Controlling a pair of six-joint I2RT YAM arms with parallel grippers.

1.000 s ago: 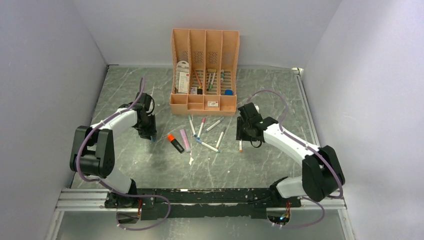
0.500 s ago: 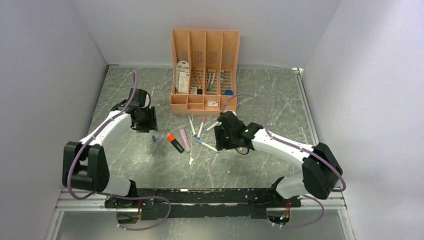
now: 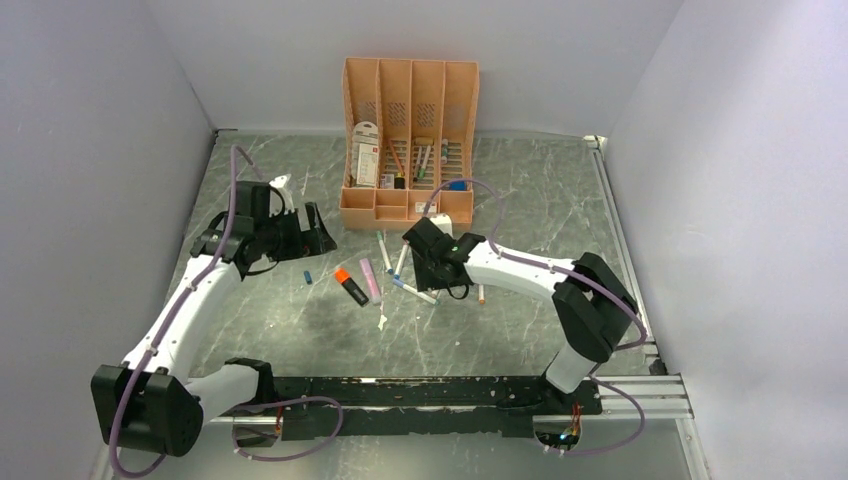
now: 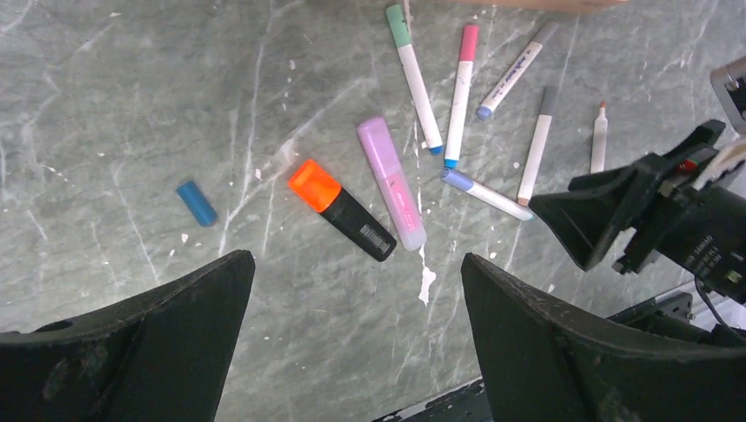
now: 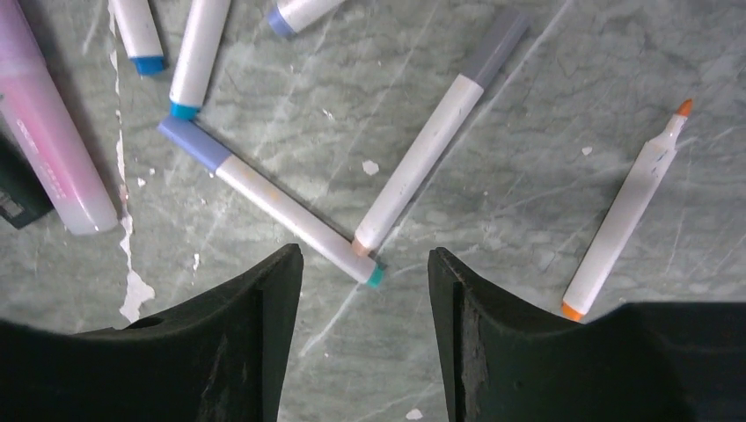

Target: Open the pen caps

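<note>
Now the right gripper (image 5: 365, 255) hovers low over the pens, jaws partly apart and empty, above the spot where the grey-capped marker (image 5: 422, 163) touches the tail end of the blue-capped marker (image 5: 264, 189). The step looks like picking the next pen. It should go best with the jaws square across one barrel, clear of that touching point so the neighbour is not dragged, and the cap end left sticking out for the other arm to pull. The left gripper (image 4: 356, 264) is spread wide and holds nothing. One blue cap (image 4: 195, 203) lies loose on the table, left of the orange highlighter (image 4: 343, 211). The other caps sit on their pens in the cluster near the organizer (image 3: 408, 215). An uncapped orange marker (image 5: 629, 211) lies to the right. A second ago the left gripper was low over the blue cap with narrower jaws. It has since lifted, drawn back left and opened. The right arm has swung left from the orange marker to the cluster.
</note>
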